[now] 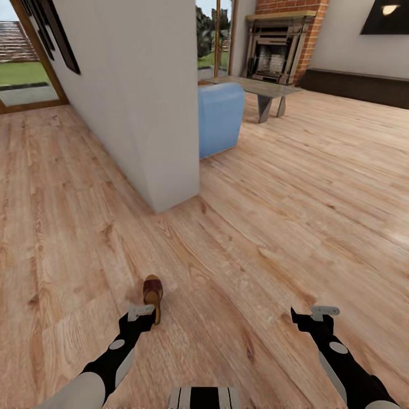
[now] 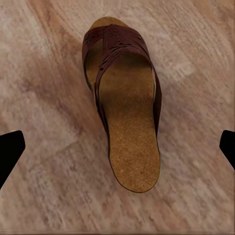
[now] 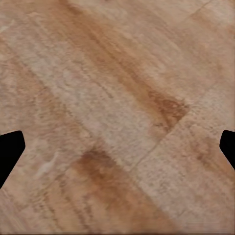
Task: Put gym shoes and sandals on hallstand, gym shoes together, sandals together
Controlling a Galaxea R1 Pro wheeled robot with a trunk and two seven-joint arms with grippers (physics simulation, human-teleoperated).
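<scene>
One dark brown sandal (image 1: 152, 294) with a tan footbed lies on the wood-plank corridor floor (image 1: 238, 250), toe pointing away from me. My left gripper (image 1: 141, 316) hovers just over its heel end. In the left wrist view the sandal (image 2: 128, 112) lies lengthwise between the spread black fingertips (image 2: 10, 152), and the gripper is open with nothing held. My right gripper (image 1: 314, 317) hangs open over bare floor (image 3: 117, 112) to the right. The second sandal, the gym shoes and the hallstand are out of view.
A white partition wall (image 1: 142, 102) stands ahead, its corner about a metre beyond the sandal. Behind it are a blue armchair (image 1: 220, 116), a grey coffee table (image 1: 267, 91) and a brick fireplace (image 1: 281, 45). Wide floor opens right; a glass door (image 1: 23, 74) is far left.
</scene>
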